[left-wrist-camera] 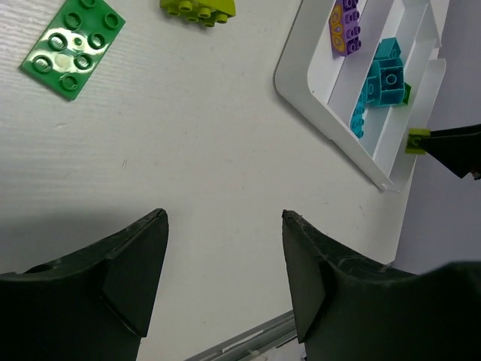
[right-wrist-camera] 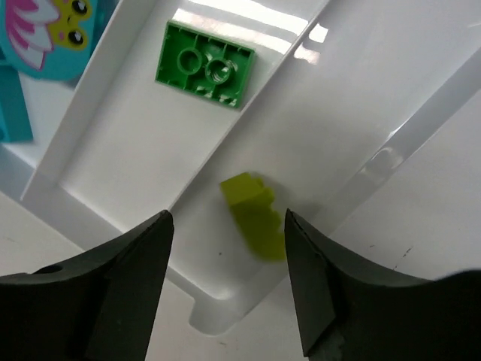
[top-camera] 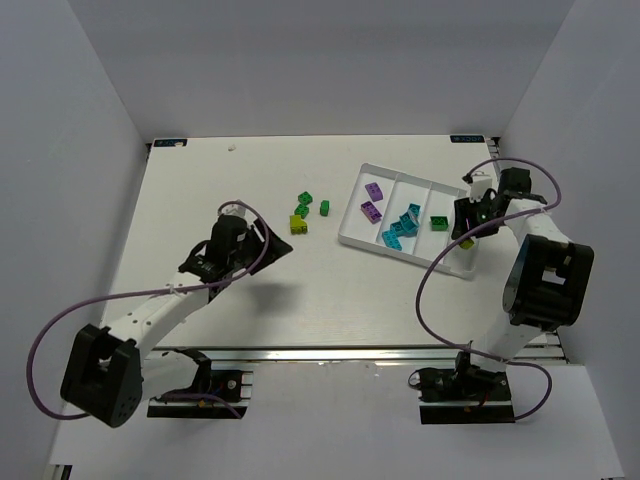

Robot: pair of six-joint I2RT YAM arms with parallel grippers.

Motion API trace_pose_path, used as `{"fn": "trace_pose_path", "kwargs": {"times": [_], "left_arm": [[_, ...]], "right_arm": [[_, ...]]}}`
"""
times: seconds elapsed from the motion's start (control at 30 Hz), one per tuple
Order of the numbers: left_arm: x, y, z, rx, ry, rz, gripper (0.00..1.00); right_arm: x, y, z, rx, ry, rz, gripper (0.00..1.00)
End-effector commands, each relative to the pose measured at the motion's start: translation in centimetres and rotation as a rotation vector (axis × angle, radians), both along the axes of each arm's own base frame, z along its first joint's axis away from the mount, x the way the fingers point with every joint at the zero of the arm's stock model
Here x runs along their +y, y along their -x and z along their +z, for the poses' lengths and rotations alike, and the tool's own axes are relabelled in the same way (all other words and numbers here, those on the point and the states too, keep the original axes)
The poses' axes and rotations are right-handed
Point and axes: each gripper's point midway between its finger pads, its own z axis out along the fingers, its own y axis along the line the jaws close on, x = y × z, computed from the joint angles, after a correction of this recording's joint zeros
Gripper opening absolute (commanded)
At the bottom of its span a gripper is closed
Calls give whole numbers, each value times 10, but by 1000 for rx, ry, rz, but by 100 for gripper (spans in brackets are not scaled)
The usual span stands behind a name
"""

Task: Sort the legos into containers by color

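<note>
Our left end effector (left-wrist-camera: 224, 218) hangs spread and empty over the white bench (left-wrist-camera: 188, 135), near a loose green studded plastic plate (left-wrist-camera: 71, 41). Our right end effector (right-wrist-camera: 225, 226) is spread over the right compartment of the shallow white four-compartment plastic tray (top-camera: 358, 232). A blurred yellow-green brick (right-wrist-camera: 254, 214) lies below it, near a green brick (right-wrist-camera: 205, 64). We should rise straight up, clear of the rim.

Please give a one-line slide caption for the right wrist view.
Open right gripper above the tray compartment next to the one holding a green brick, a blurred yellow-green brick between its fingers.
</note>
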Motion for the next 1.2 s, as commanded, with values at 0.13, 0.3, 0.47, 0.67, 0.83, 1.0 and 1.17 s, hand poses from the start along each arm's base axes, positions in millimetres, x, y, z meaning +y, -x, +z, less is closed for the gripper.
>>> {"fn": "trace_pose_path", "kwargs": {"times": [0.13, 0.3, 0.47, 0.67, 0.83, 1.0, 1.17], "left_arm": [[-19, -44, 5, -10, -71, -69, 72], [-14, -73, -12, 65, -214, -48, 72], [1, -107, -33, 129, -449, -54, 73], [-4, -143, -36, 115, -549, -95, 75], [-11, -165, -47, 113, -589, -121, 75], [-24, -177, -54, 105, -580, -148, 74], [-27, -174, -73, 143, -609, -172, 71]], "right_arm": [[-9, -28, 33, -93, -14, 10, 84], [19, -18, 84, -252, -76, 260, 89], [61, 24, 114, -346, -212, 533, 82], [83, 51, 119, -334, -341, 575, 47], [87, 61, 114, -326, -369, 569, 53], [89, 65, 110, -325, -382, 561, 56], [91, 67, 110, -326, -392, 550, 57]]}}
